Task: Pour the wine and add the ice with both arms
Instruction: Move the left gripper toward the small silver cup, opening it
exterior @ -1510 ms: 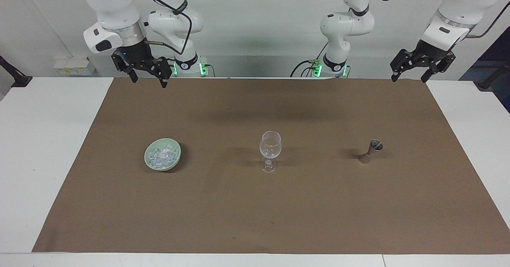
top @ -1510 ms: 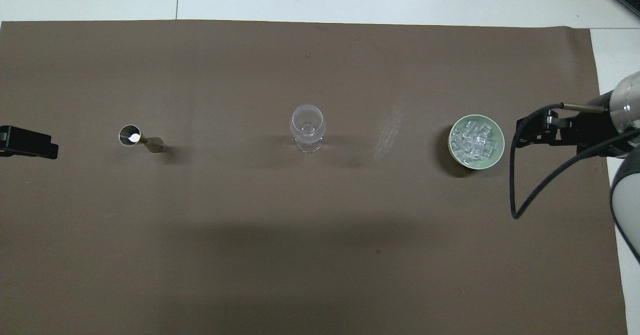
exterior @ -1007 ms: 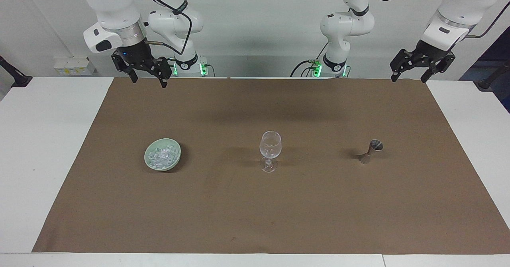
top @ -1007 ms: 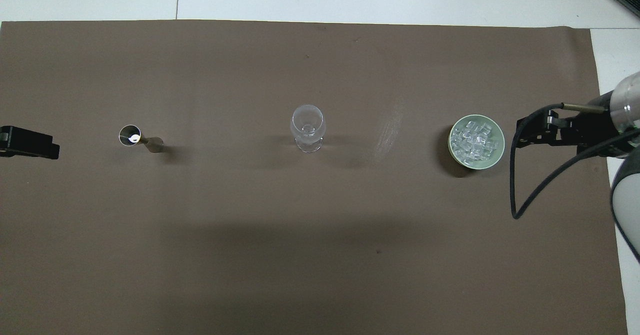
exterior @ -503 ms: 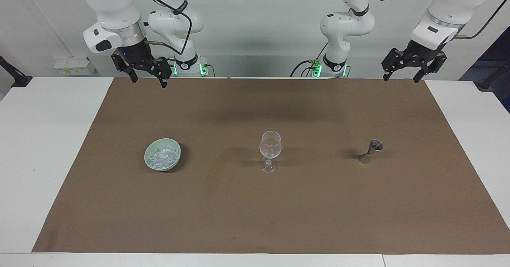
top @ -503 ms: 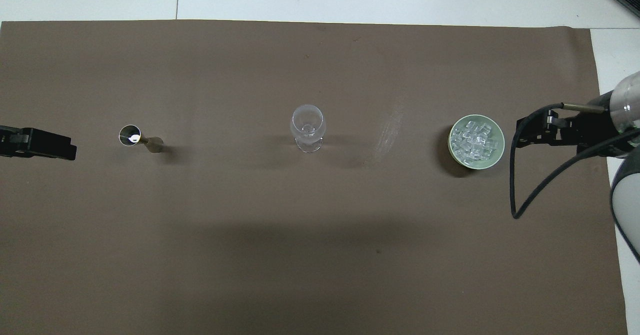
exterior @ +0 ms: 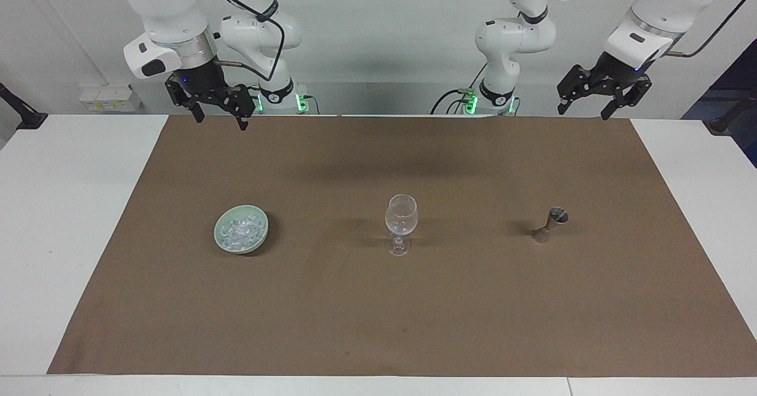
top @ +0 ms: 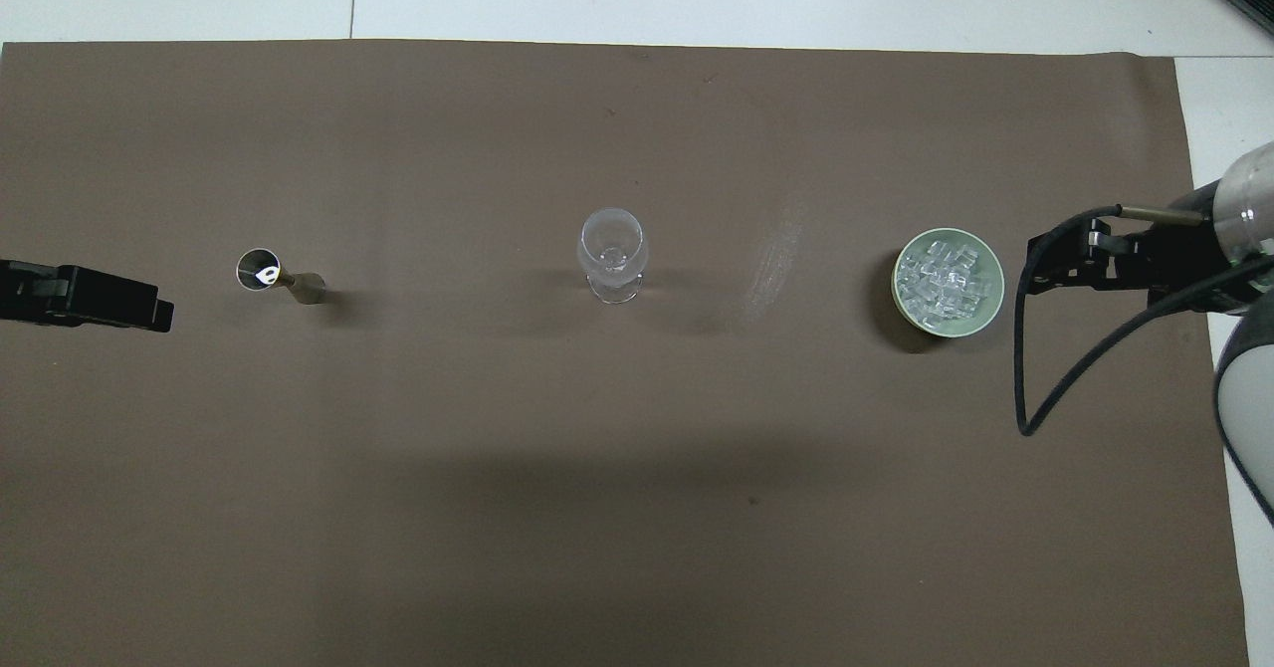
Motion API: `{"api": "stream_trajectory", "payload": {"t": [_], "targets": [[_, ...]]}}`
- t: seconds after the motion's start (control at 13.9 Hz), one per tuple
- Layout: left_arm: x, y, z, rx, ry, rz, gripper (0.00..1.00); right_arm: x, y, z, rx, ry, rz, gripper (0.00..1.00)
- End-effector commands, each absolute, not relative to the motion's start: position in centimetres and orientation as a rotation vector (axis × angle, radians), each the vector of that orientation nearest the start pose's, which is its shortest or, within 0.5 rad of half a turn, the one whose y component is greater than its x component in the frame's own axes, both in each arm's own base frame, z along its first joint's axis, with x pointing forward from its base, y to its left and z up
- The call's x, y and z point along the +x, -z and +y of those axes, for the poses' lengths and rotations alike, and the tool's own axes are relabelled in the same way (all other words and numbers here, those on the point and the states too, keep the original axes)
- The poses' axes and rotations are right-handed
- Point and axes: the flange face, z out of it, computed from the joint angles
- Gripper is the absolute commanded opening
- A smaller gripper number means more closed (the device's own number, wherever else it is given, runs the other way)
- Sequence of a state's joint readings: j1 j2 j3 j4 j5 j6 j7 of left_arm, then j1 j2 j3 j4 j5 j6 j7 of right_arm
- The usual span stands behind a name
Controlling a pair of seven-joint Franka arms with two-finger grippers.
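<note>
Facing view | ice [exterior: 239, 232] heaped in bowl [exterior: 260, 235], no long axis | both jaws spread, empty

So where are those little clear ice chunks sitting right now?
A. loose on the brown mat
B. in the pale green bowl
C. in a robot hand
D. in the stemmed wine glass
B: the small clear ice chunks fill the pale green round bowl; the clear stemmed wine glass holds none.

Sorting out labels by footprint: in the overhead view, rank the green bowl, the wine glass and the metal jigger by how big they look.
1. Green bowl, holding the ice, looks largest.
2. Wine glass.
3. Metal jigger, smallest.
</note>
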State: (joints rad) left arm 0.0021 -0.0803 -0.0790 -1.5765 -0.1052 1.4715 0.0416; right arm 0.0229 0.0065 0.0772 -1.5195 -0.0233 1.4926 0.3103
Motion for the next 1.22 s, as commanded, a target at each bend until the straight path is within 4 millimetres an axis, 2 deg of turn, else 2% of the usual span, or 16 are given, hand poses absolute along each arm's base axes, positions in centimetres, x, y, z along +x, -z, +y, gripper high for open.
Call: {"api": "stream_trajectory", "payload": {"t": [0.0,0.29,0.43,0.65,0.86,1.08,1.15], "targets": [[50.8,-64.8,-4.9,-3.239,-0.107,0.187,1.0,54.5,-63.9,4.9,-3.134,-0.051,0.321,1.0],[50.2,-62.1,-4.3,-3.223,-0.215,0.165,1.0,54.5,-63.9,4.9,-3.134,-0.051,0.321,1.0],[50.2,-62.4,-3.8,-3.228,-0.201,0.124,1.0,54.5,-63.9,4.9,-3.134,-0.051,0.321,1.0],[50.3,-62.0,-3.9,-3.216,-0.228,-0.118,1.0,54.5,-63.9,4.9,-3.134,-0.051,0.321,1.0],[50.1,-61.6,-4.0,-3.206,-0.28,-0.246,1.0,54.5,-63.9,4.8,-3.134,-0.051,0.323,1.0],[51.5,-60.1,-3.6,-3.203,-0.292,-0.383,1.0,54.5,-63.9,4.9,-3.134,-0.051,0.321,1.0],[52.2,-59.5,-2.6,-3.219,-0.304,-0.484,1.0,54.5,-63.9,4.9,-3.134,-0.051,0.321,1.0]]}}
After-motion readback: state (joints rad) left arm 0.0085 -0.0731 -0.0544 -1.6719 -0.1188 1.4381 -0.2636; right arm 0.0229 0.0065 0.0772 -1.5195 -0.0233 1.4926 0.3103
